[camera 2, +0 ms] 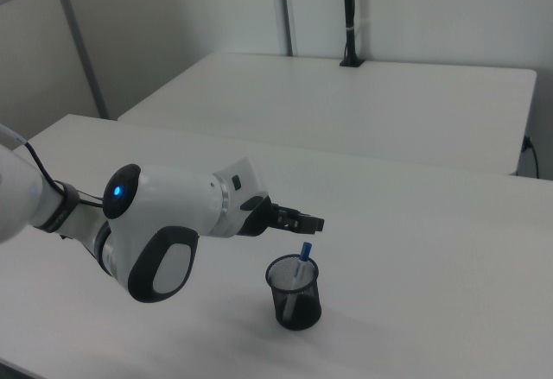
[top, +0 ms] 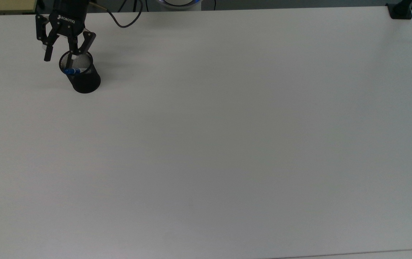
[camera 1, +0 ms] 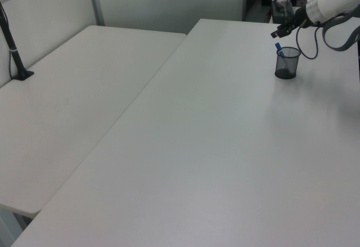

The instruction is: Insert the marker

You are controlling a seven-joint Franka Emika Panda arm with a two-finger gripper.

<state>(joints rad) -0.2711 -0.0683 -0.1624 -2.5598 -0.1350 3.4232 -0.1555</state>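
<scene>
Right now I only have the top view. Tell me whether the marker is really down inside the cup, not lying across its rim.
Observer: In the right view the marker stands tilted inside the black mesh cup, with its blue cap poking just above the rim.
Operator: Check the gripper's height over it too.
Observer: In the left view the gripper hangs above the cap with a visible gap between them, so it touches neither marker nor cup.
</scene>
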